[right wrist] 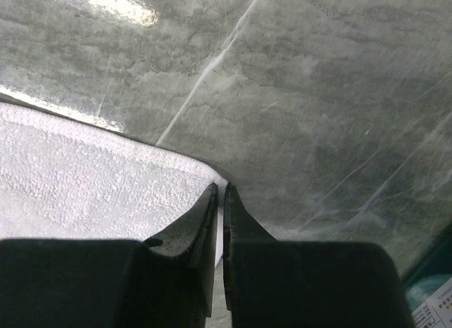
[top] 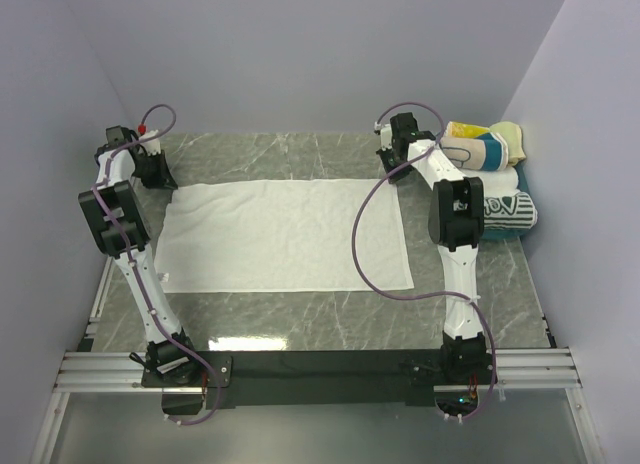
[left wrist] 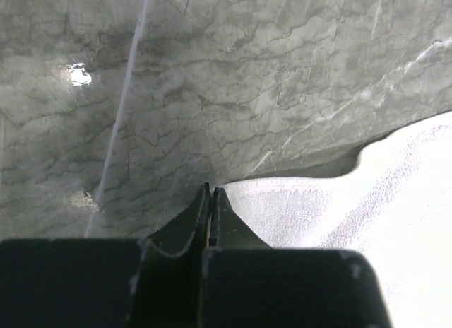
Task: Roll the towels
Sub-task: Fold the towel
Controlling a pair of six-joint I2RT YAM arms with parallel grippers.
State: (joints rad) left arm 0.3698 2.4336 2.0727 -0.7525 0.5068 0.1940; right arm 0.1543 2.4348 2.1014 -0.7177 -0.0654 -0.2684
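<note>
Nearest the overhead camera sit the arm bases [top: 170,356]; beyond them the white towel [top: 285,234] lies flat on the counter [top: 300,319]. Left fingers [left wrist: 191,225] are closed tight at its far corner, hold on cloth unclear. Right fingers [right wrist: 201,225] pinch its other far corner, so the roll looks about to start, and it needs both corners curled over together.

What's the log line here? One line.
left gripper: shut on white towel corner | right gripper: same, other corner | roll: unstarted
</note>
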